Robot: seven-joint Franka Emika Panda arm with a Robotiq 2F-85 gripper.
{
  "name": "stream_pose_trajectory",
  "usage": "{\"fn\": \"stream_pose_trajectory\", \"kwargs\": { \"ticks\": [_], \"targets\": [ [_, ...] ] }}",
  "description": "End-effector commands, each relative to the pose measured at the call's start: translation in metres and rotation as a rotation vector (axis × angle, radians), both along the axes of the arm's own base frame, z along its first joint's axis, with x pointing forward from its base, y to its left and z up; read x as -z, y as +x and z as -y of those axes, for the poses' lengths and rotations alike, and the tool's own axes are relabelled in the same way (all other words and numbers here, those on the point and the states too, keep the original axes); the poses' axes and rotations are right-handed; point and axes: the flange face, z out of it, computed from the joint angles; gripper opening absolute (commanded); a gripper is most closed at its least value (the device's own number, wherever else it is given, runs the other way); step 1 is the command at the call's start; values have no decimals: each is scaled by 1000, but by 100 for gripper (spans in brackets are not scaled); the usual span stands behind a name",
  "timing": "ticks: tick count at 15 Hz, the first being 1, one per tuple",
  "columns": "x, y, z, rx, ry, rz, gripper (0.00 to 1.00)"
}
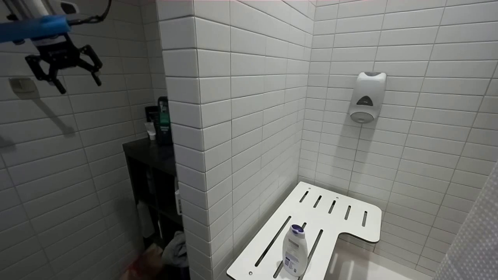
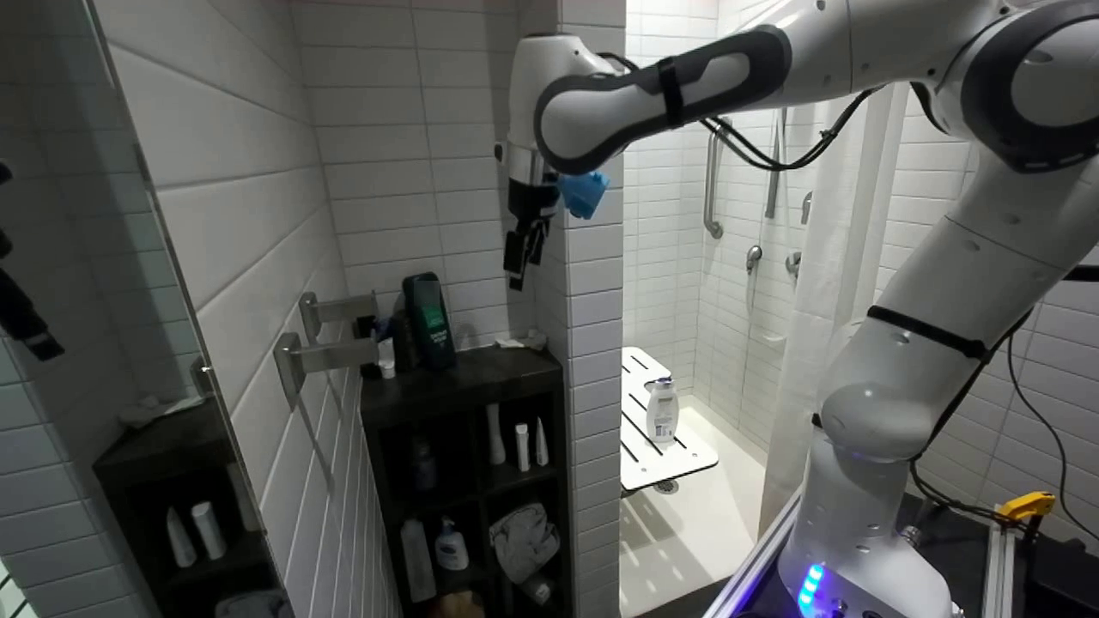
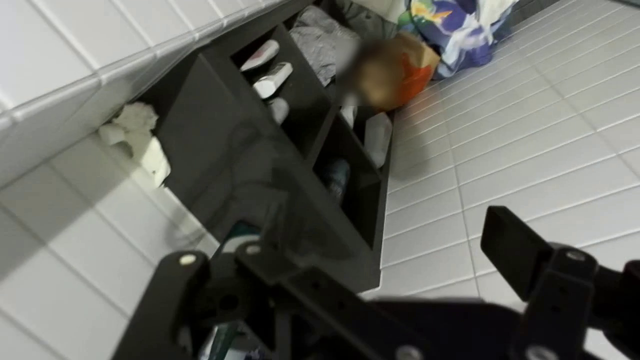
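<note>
Wht tiled walls; blk shelf unit dimly lit; slotted shwr bench.

1. Illumination. In both exterior views, the shower tiles were bright and the alcove tiles dim; the dark shelf lost detail in its compartments, and the gripper appeared nearly black.
2. Shadows. Light fell from above: shadows ran down the wall beneath the soap dispenser, and one slanted below a metal bracket.
3. Pattern. Light stripes crossed the shower floor below the slotted bench.
4. Glow. Blue lamps on the arm's base tinted the adjacent rail violet.
5. Sharpness. The wrist view was soft; part of a brown bag dissolved into blur, and the glossy shelf top held hazy reflections.
</note>
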Motion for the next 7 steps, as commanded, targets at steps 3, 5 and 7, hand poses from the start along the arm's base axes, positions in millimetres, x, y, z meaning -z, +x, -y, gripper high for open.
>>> {"fn": "stream_pose_trajectory", "kwargs": {
  "ticks": [3,5,7],
  "targets": [
    [64,-29,22,149,24,-113,100],
    [82,-40,35,191,23,-138,100],
    [92,-46,45,213,25,-135,100]
  ]
}}
